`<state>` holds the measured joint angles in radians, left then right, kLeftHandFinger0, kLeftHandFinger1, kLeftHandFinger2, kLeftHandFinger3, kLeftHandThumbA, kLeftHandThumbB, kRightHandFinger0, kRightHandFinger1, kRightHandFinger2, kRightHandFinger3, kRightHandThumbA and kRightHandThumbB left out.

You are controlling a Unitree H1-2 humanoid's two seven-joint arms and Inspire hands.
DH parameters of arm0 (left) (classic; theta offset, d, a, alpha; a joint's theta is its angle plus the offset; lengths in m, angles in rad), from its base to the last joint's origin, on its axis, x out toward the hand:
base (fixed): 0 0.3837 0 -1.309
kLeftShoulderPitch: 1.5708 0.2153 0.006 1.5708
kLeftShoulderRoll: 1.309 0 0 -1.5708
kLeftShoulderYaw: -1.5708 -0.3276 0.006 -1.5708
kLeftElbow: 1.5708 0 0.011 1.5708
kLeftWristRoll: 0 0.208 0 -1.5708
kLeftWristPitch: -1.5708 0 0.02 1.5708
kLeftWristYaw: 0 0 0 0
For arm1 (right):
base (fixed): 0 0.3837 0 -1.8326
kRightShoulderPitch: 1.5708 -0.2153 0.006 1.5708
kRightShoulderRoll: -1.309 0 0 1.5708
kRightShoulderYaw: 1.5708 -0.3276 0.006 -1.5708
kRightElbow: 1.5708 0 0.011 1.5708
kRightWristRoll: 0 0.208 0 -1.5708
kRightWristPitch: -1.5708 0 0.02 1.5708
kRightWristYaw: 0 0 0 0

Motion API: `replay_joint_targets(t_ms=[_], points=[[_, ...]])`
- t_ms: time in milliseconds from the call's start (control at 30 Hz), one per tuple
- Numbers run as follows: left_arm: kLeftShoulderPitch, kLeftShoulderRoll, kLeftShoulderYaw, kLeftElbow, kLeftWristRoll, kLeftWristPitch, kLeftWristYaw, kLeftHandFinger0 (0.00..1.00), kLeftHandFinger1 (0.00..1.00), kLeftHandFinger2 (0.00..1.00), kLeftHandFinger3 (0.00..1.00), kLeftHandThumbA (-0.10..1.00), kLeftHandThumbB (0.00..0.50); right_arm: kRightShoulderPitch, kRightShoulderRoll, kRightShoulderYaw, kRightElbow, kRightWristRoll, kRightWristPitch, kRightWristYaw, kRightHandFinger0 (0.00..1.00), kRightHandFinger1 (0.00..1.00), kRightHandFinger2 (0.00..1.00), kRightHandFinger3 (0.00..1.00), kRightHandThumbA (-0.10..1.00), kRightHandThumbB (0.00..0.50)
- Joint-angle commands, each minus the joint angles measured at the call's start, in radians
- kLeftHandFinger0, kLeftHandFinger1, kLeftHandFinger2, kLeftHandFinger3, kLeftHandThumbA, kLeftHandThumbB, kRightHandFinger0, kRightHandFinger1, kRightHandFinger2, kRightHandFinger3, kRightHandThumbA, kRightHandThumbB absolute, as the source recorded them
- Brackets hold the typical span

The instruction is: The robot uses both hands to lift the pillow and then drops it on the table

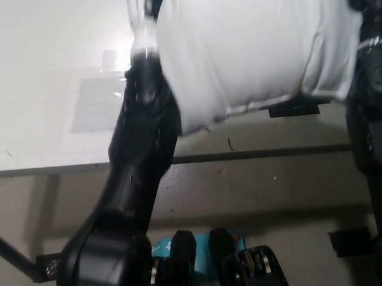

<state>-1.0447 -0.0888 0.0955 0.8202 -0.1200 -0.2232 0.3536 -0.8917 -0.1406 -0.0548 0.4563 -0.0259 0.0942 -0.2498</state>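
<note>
Far left, the counter (42, 73) is pale and glossy, with a faint grey rectangle (97, 103) on it and a front edge running across the middle of the view. Next comes the robot's left arm (138, 164), rising from the bottom left. The left hand (142, 21) shows only as a white blurred sliver pressed against the pillow's left side; can't tell how its fingers sit. The pillow (250, 45) fills the upper middle, white and bulging, its lower seam hanging above the counter with a shadow under it, so it looks lifted clear, squeezed between both arms because it's too wide and soft for one. Far right, the black right arm (373, 110) runs up the pillow's right side. The right hand itself is not visible, finger state unknown. The drop is probably the next step.
</note>
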Motion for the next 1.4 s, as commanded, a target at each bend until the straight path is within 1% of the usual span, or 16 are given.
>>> replay_joint_targets(t_ms=[0, 33, 133, 167, 233, 267, 300, 333, 433, 700, 800, 1033, 1167, 1267, 1300, 1367], points=[[-0.009, -0.051, -0.023, 0.036, 0.039, -0.045, 0.000, 0.05, 0.42, 0.68, 0.69, 0.12, 0.000, -0.022, -0.005, 0.127, 0.064, -0.058, 0.036, 0.163, 0.00, 0.00, 0.18, 0.31, 1.00, 0.049], [0.004, -0.028, -0.028, 0.078, 0.047, -0.066, -0.009, 0.22, 0.61, 0.92, 0.89, 0.24, 0.000, -0.012, -0.031, 0.167, 0.095, -0.072, 0.072, 0.214, 0.10, 0.11, 0.28, 0.38, 1.00, 0.077], [0.009, -0.004, -0.036, 0.130, 0.055, -0.062, -0.024, 0.64, 0.89, 0.99, 0.89, 0.64, 0.013, -0.006, -0.071, 0.225, 0.132, -0.088, 0.099, 0.271, 0.13, 0.11, 0.24, 0.36, 1.00, 0.096], [0.022, 0.014, -0.040, 0.150, 0.053, -0.050, -0.049, 0.87, 1.00, 1.00, 1.00, 0.80, 0.045, 0.003, -0.080, 0.240, 0.161, -0.073, 0.104, 0.314, 0.22, 0.27, 0.43, 0.56, 1.00, 0.132], [0.064, 0.048, -0.051, 0.165, 0.056, -0.027, -0.090, 1.00, 1.00, 1.00, 1.00, 0.95, 0.030, 0.035, -0.096, 0.280, 0.184, -0.071, 0.107, 0.366, 0.47, 0.57, 0.69, 0.80, 1.00, 0.124], [0.064, 0.051, -0.052, 0.166, 0.056, -0.027, -0.090, 0.99, 1.00, 1.00, 1.00, 0.95, 0.026, 0.034, -0.097, 0.282, 0.187, -0.069, 0.105, 0.368, 0.47, 0.57, 0.67, 0.79, 1.00, 0.127], [0.105, 0.063, -0.045, 0.166, 0.037, -0.028, -0.120, 1.00, 1.00, 1.00, 1.00, 0.99, 0.015, 0.061, -0.098, 0.283, 0.203, -0.051, 0.113, 0.383, 0.60, 0.74, 0.89, 1.00, 1.00, 0.123], [0.123, 0.077, -0.048, 0.177, 0.035, -0.037, -0.140, 1.00, 1.00, 1.00, 1.00, 1.00, 0.019, 0.075, -0.101, 0.283, 0.220, -0.048, 0.093, 0.382, 0.62, 0.79, 0.98, 1.00, 1.00, 0.128], [0.158, 0.104, -0.058, 0.176, 0.031, -0.047, -0.190, 1.00, 1.00, 1.00, 1.00, 1.00, 0.079, 0.097, -0.110, 0.289, 0.233, -0.047, 0.074, 0.391, 0.81, 0.98, 1.00, 1.00, 1.00, 0.165], [0.251, 0.194, -0.162, 0.029, 0.064, -0.019, -0.355, 1.00, 1.00, 1.00, 1.00, 1.00, 0.310, 0.185, -0.189, 0.272, 0.076, -0.030, 0.067, 0.416, 1.00, 1.00, 1.00, 1.00, 1.00, 0.208], [0.326, 0.222, -0.186, -0.162, 0.067, 0.013, -0.356, 1.00, 1.00, 1.00, 1.00, 1.00, 0.387, 0.289, -0.264, 0.200, -0.159, -0.029, 0.066, 0.366, 1.00, 1.00, 1.00, 1.00, 1.00, 0.314], [0.445, 0.298, -0.169, -0.496, 0.066, 0.053, -0.356, 1.00, 1.00, 1.00, 1.00, 1.00, 0.337, 0.418, -0.396, 0.093, -0.586, -0.063, 0.209, 0.354, 1.00, 1.00, 1.00, 1.00, 1.00, 0.499], [0.495, 0.350, -0.175, -0.632, 0.067, 0.080, -0.395, 1.00, 1.00, 1.00, 1.00, 1.00, 0.293, 0.464, -0.440, 0.021, -0.723, 0.035, 0.231, 0.395, 1.00, 1.00, 1.00, 1.00, 1.00, 0.394], [0.577, 0.346, -0.148, -0.767, 0.026, 0.084, -0.383, 1.00, 1.00, 1.00, 1.00, 1.00, 0.372, 0.520, -0.453, -0.045, -0.830, 0.087, 0.154, 0.386, 1.00, 1.00, 1.00, 1.00, 1.00, 0.292], [0.583, 0.340, -0.147, -0.785, 0.033, 0.082, -0.374, 1.00, 1.00, 1.00, 1.00, 1.00, 0.376, 0.533, -0.453, -0.058, -0.847, 0.090, 0.135, 0.378, 1.00, 1.00, 1.00, 1.00, 1.00, 0.289], [0.617, 0.324, -0.134, -0.844, 0.049, 0.070, -0.343, 1.00, 1.00, 1.00, 1.00, 1.00, 0.383, 0.564, -0.429, -0.086, -0.898, 0.078, 0.110, 0.344, 1.00, 1.00, 1.00, 1.00, 1.00, 0.428]])
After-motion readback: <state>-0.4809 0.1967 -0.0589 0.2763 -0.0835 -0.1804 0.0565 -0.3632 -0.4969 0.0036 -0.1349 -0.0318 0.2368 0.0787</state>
